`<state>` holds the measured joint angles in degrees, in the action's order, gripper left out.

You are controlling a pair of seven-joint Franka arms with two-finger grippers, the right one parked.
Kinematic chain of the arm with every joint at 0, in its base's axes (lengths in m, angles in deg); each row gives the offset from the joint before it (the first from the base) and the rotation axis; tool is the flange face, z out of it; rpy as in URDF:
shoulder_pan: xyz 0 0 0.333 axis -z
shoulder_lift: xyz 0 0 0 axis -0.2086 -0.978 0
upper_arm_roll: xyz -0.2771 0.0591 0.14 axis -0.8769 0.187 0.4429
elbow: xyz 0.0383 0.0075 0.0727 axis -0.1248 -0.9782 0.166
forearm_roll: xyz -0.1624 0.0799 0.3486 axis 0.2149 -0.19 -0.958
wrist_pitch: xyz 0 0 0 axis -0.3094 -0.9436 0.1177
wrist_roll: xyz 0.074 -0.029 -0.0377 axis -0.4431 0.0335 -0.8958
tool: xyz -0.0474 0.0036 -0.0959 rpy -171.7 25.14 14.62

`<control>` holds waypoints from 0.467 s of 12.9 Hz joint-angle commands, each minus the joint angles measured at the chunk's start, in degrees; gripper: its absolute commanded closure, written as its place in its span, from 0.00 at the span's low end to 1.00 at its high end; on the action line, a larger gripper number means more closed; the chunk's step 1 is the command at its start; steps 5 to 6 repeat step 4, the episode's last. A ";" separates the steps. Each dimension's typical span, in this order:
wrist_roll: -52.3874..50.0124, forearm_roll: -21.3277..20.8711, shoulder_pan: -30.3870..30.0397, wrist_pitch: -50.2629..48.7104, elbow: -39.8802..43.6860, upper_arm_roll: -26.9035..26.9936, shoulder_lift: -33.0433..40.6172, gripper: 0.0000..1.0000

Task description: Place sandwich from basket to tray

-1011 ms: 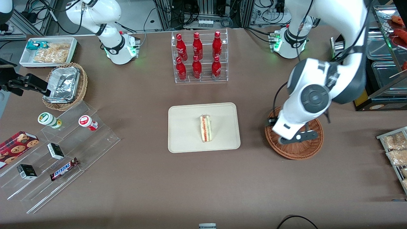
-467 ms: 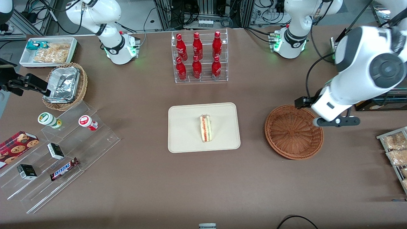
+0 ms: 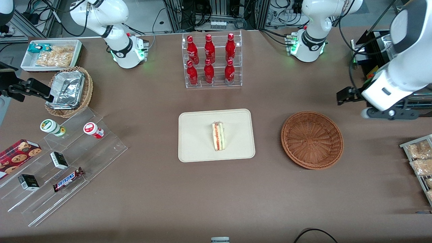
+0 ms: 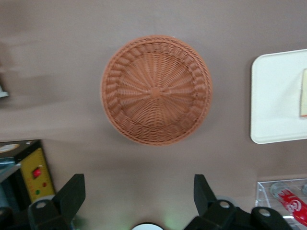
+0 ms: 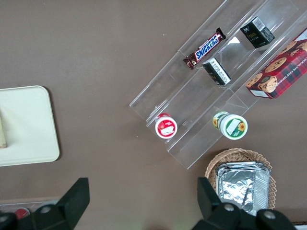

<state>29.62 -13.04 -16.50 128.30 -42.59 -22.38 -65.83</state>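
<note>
The sandwich point(image 3: 218, 136) lies on the cream tray point(image 3: 195, 145), near its middle, with its red and green cut edge showing. The reddish-brown wicker basket point(image 3: 312, 140) stands beside the tray toward the working arm's end and holds nothing. My left gripper point(image 3: 388, 114) hangs high above the table, off the basket's rim, farther from the front camera and toward the working arm's end. In the left wrist view the gripper point(image 4: 138, 182) is open wide and empty, with the basket point(image 4: 156, 88), the tray's edge point(image 4: 273, 96) and a sliver of sandwich point(image 4: 304, 93) below.
A clear rack of red bottles point(image 3: 212, 60) stands farther from the front camera than the tray. A clear stepped shelf with snacks point(image 3: 64, 158), a lighter basket with foil trays point(image 3: 69, 91) and a white bin point(image 3: 50, 54) are toward the parked arm's end. Snack bags point(image 3: 418, 162) lie at the working arm's end.
My left gripper has gone from just over the basket outward toward the working arm's end and up. The basket is now fully uncovered. The sandwich and tray have not moved.
</note>
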 commanded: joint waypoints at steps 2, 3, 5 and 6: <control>0.82 -1.35 -0.03 1.40 -1.24 2.73 2.64 0.00; 0.82 -0.65 1.10 1.31 -1.33 3.71 3.17 0.00; 0.82 -0.55 1.46 1.13 -1.42 4.24 3.26 0.00; 0.82 -0.55 1.46 1.13 -1.42 4.24 3.26 0.00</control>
